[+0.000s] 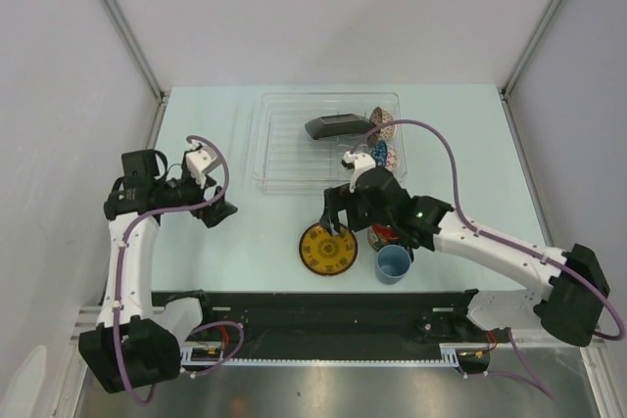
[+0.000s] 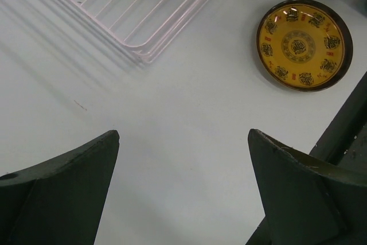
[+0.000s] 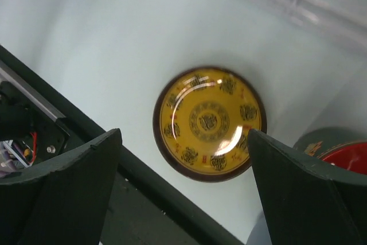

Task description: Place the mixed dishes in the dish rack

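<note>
Yellow round saucer (image 1: 328,248) lies flat on the tabletop (image 1: 255,242). Right gripper (image 3: 183,133) hovers above it, spread wide, empty; left gripper (image 2: 183,136) also open and empty, but over bare table. Descend over one rim, pinch firmly, then carry it to the clear plastic dish rack (image 1: 266,149) beyond.

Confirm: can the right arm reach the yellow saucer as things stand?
Likely yes. The right tool hangs open above the yellow saucer, nothing between them. The mug and blue cup stand beside it, apart. It lies flat, so gripping the rim may be awkward.
</note>
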Robot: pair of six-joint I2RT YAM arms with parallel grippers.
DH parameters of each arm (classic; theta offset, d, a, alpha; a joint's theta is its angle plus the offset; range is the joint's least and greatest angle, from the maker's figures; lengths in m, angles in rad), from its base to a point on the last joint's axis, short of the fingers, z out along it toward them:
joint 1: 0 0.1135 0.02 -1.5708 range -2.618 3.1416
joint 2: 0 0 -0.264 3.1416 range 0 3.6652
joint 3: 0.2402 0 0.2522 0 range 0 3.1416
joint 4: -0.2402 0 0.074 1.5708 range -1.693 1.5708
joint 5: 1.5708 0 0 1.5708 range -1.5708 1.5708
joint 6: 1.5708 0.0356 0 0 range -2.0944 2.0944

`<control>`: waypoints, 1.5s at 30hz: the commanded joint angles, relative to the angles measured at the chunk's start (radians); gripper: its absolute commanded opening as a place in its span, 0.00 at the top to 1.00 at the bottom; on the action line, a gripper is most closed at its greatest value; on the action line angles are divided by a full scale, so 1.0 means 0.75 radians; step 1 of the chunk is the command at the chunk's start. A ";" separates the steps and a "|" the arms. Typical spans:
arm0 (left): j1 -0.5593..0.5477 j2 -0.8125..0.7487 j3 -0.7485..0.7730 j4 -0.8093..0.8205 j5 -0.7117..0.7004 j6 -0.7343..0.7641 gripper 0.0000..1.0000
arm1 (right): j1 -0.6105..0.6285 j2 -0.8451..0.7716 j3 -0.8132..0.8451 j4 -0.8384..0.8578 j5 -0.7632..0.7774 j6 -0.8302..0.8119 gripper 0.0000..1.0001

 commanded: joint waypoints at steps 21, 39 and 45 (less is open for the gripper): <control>-0.226 0.002 -0.055 0.124 -0.100 -0.089 0.00 | 0.194 0.471 0.119 -0.238 0.588 0.519 0.00; -0.226 -0.041 -0.047 0.114 -0.135 -0.069 0.00 | 0.180 0.697 0.232 -0.408 0.479 0.706 0.00; -0.226 -0.051 -0.053 0.114 -0.143 -0.057 0.00 | 0.167 0.725 0.232 -0.357 0.391 0.685 0.00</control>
